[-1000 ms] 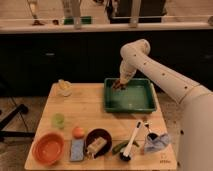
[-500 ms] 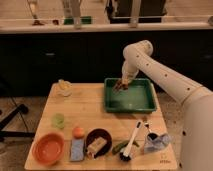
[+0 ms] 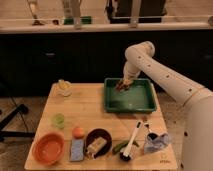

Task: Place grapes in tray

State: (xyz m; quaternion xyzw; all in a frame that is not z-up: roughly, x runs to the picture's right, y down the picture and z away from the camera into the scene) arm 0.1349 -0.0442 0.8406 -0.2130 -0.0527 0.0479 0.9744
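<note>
The green tray (image 3: 131,102) sits at the back right of the wooden table. My gripper (image 3: 123,85) hangs from the white arm over the tray's back left corner, well above the rim. A small dark reddish lump, the grapes (image 3: 120,87), shows right at the gripper's tip, held well above the tray floor.
On the table's front there are an orange bowl (image 3: 48,148), an orange fruit (image 3: 77,132), a pale green item (image 3: 59,120), a blue sponge (image 3: 76,149), a black bowl (image 3: 97,141), a white brush (image 3: 133,137) and a crumpled bag (image 3: 156,142). A yellow cup (image 3: 64,88) stands back left.
The arm's elbow has shifted slightly to the right. The gripper stays over the tray's back left corner with the grapes at its tip.
</note>
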